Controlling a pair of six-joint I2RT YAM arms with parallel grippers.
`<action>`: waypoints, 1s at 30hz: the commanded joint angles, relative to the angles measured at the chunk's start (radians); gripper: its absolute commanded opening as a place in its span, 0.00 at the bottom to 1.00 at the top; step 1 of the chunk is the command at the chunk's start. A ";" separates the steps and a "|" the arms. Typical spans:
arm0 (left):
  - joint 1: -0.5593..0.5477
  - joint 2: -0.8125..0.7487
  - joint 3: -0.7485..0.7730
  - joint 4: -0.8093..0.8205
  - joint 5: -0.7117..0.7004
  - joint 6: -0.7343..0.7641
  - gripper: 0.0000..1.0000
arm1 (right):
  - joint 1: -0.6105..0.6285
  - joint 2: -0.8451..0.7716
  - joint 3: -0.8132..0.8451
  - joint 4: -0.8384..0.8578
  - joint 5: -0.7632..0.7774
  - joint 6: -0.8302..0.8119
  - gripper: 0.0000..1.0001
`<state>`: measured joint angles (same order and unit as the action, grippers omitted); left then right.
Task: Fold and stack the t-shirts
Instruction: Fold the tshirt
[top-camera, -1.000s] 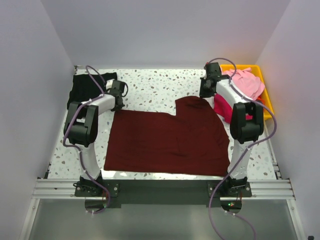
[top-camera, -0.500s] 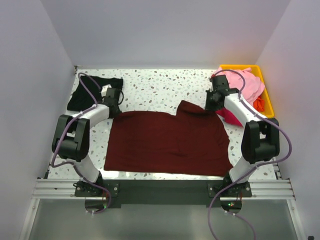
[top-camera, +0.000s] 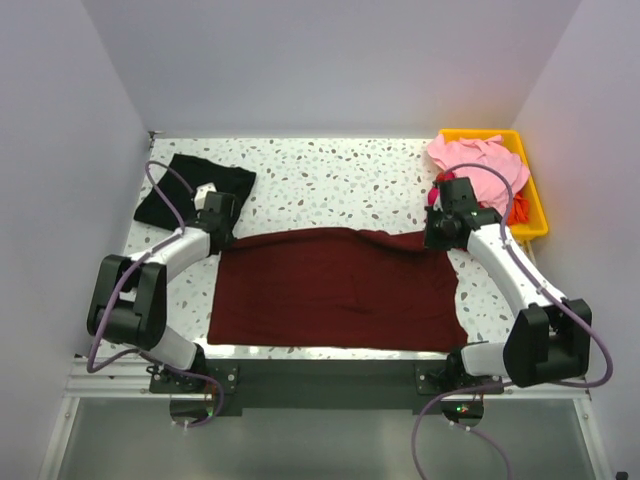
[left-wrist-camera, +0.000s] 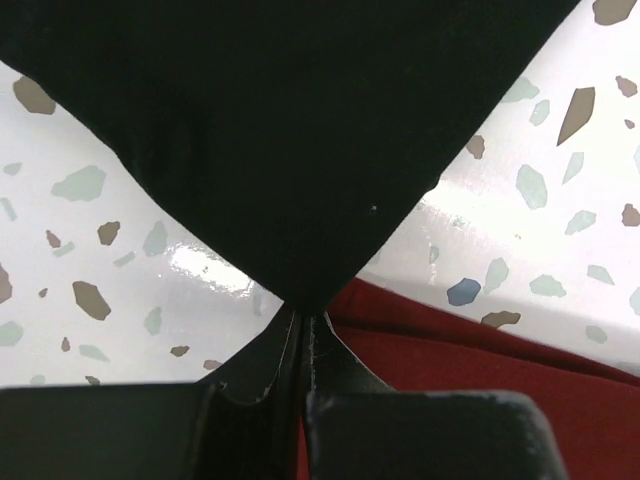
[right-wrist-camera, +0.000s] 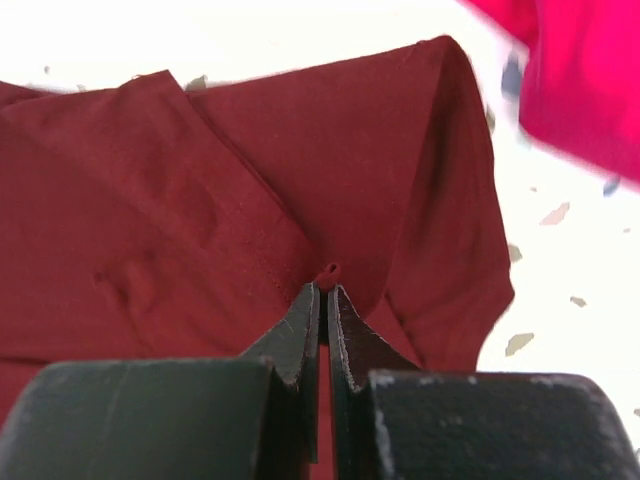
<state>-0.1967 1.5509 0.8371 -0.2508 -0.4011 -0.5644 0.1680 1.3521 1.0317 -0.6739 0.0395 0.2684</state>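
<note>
Left gripper (left-wrist-camera: 302, 318): fingers pressed together, no gap, tips at the corner where black cloth meets maroon. It looks pinched on the maroon edge, though the wrist view is too tight to be sure. Right gripper (right-wrist-camera: 325, 290): jaws closed on a small nub of maroon cloth, with creases fanning out from the pinch.

Maroon t-shirt (top-camera: 335, 290): centre of the frame, lying on the speckled table (top-camera: 330, 185) as a wide rectangle. Its upper edge is held at both ends, the left end at left centre and the right end at right centre. There is a raised ridge and bunching near the right pinch.

Step in hand, as I judge it, is folding the upper edge down toward the lower hem.
- Keep both pinches level and moving at the same pace so the edge stays straight.
- Hold light tension between them to pull the right-side ridge flat.
- Lay the edge square on the lower hem before letting go.
- Mind that the left pinch has the black corner too, so that shirt drags along.

Counts:
- Grippers: two, both closed.
- Maroon shirt: one.
- Black t-shirt (top-camera: 195, 185): one, upper left.
- Pink t-shirt (top-camera: 480, 165): one, heaped in the yellow bin (top-camera: 500, 133), upper right.
- Magenta cloth (right-wrist-camera: 590, 80): one piece.
- Orange cloth (top-camera: 518, 208): one sliver by the bin's right side.
- Bin: one.
</note>
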 joint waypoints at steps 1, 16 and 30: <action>0.008 -0.061 -0.019 -0.005 -0.042 -0.012 0.00 | 0.010 -0.094 -0.044 -0.070 0.014 0.020 0.00; 0.006 -0.212 -0.093 -0.054 -0.067 -0.045 0.00 | 0.014 -0.298 -0.110 -0.205 0.040 0.065 0.00; 0.006 -0.340 -0.167 -0.123 -0.047 -0.075 0.00 | 0.015 -0.346 -0.114 -0.265 0.046 0.081 0.00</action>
<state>-0.1967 1.2564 0.6750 -0.3500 -0.4313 -0.6197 0.1780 1.0294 0.9115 -0.9066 0.0624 0.3363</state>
